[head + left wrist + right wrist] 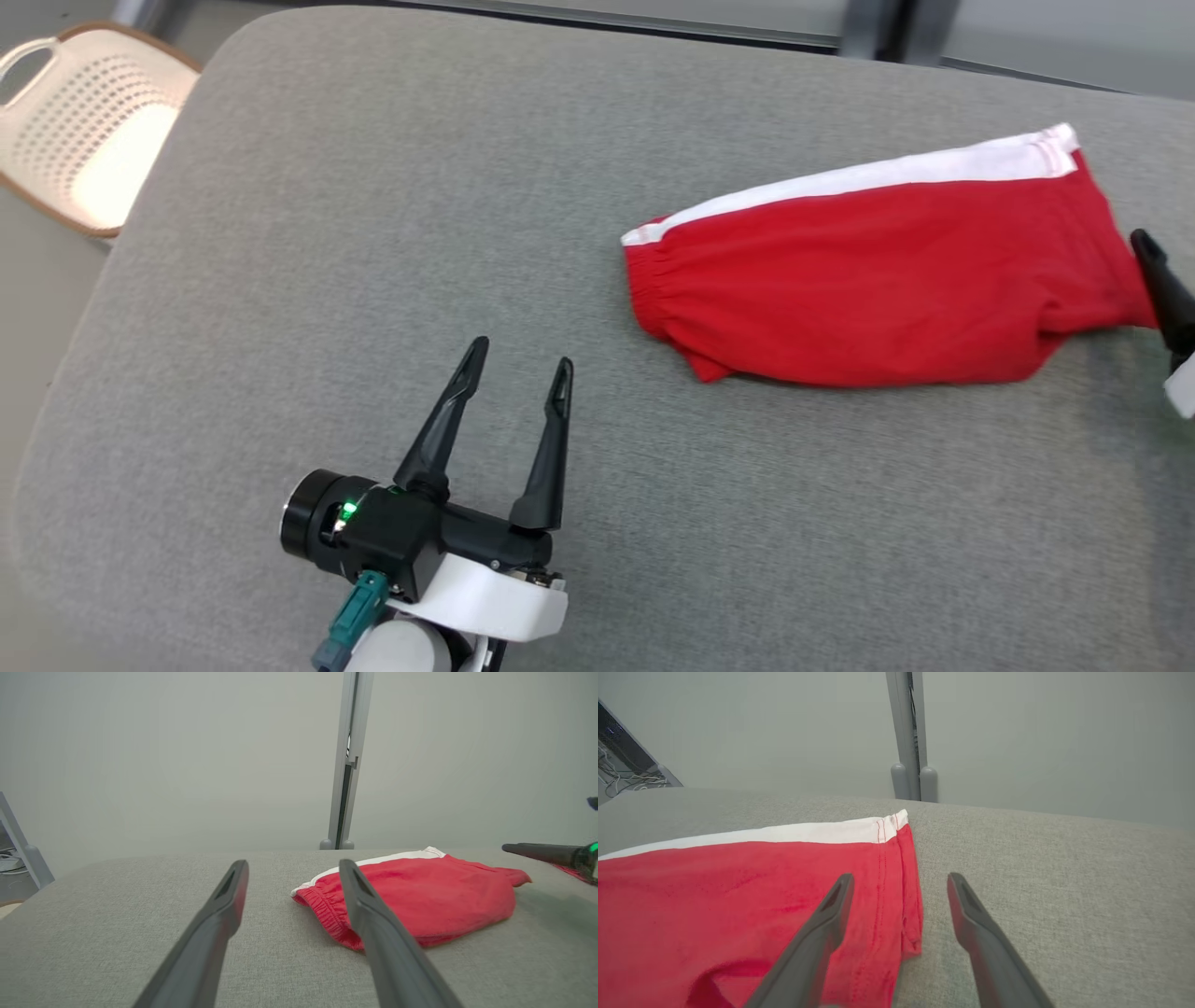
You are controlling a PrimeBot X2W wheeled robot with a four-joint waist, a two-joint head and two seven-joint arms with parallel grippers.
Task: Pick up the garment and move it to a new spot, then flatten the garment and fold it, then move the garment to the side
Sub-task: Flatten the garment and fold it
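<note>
Overhead, from the head camera, a grey woven pad (373, 233) with rounded corners is taking up most of the scene. The garment (887, 280), red with a white stripe along its far edge, is lying flat on the pad's right half, its gathered waistband pointing left. The left gripper (520, 355) is hovering over the pad's near left part, well apart from the garment, its fingers spread with nothing between them. One finger of the right gripper (1162, 289) is showing at the right edge, just at the garment's right end. A pale basket (84, 131) is sitting beyond the pad's far left corner.

From the left wrist, the garment is lying ahead and to the right of the spread fingers. Behind the pad, a plain grey wall (163, 756) and an upright grey post (348, 760) are standing.

From the right wrist, the right gripper's fingers are standing wide apart and empty, one hanging over the garment's hemmed end, the other over bare pad; whether either is touching, I cannot tell. Cables (626, 777) are trailing at the far left.
</note>
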